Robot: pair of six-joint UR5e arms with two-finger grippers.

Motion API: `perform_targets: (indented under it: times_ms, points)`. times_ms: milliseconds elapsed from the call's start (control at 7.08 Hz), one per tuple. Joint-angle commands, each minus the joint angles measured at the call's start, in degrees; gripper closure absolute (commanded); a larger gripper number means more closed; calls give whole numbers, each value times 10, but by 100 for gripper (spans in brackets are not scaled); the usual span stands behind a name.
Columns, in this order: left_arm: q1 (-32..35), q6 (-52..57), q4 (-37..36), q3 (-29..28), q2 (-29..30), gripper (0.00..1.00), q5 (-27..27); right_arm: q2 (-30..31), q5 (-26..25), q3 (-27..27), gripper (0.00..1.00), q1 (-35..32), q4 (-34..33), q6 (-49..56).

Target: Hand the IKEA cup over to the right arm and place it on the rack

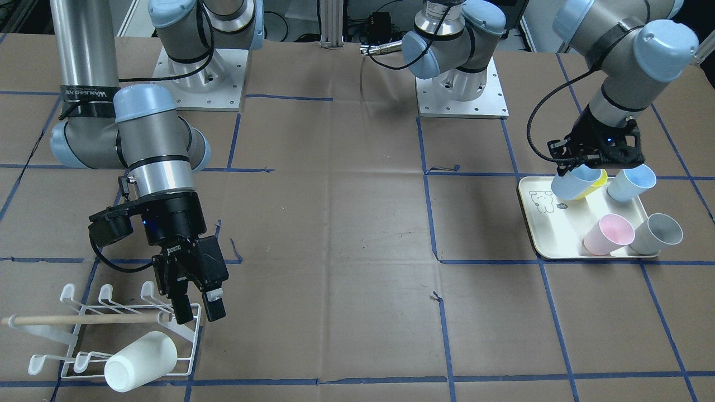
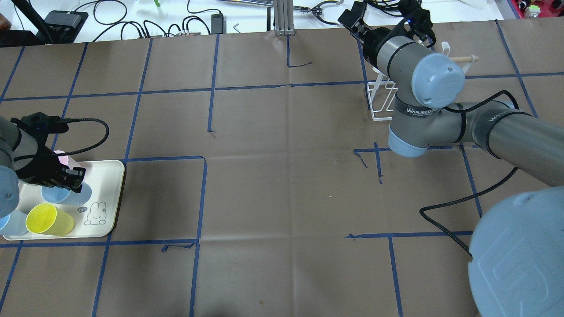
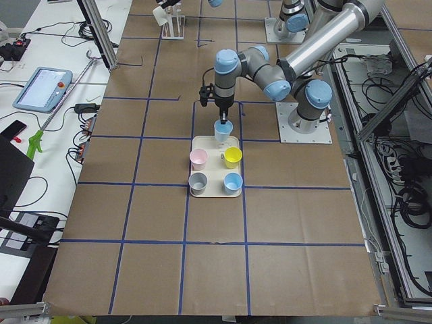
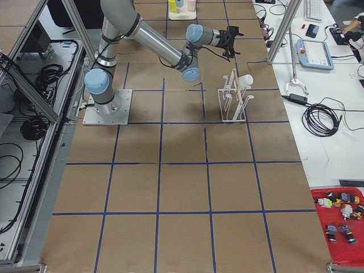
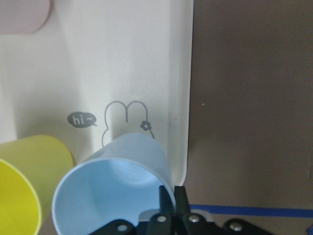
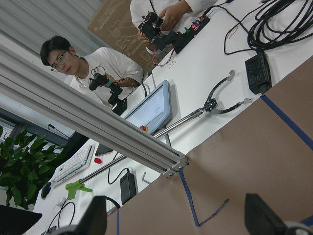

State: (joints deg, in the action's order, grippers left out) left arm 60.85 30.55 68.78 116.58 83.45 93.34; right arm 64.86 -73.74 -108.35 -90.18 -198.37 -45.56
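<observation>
My left gripper is shut on the rim of a pale blue cup and holds it tilted just over the far corner of the cream tray. The left wrist view shows the thin fingers pinching the cup's wall. My right gripper is open and empty, hanging over the white wire rack with its wooden dowel. A white cup sits on the rack's near prongs. In the right wrist view the fingertips stand wide apart.
On the tray stand a yellow cup, another blue cup, a pink cup and a grey cup. Brown paper with blue tape lines covers the table. Operators sit beyond the edge across from me.
</observation>
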Motion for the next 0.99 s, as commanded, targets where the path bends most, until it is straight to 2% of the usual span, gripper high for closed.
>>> perform_targets:
  times_ms: [0,141,283,565,848]
  points:
    - [27,-11,133,-147,20,100,-19,0,1,-1,0,0,-2,-5]
    - [29,-4,136,-182,51,100,-24,0,4,0,0,0,-1,-6]
    - [31,2,124,-205,78,100,-76,1,11,-2,0,0,-2,-37]
    - [35,21,34,-206,89,100,-263,3,19,-3,0,-6,-2,-136]
    - [42,28,-65,-193,91,100,-417,4,19,-4,0,-33,-37,-283]
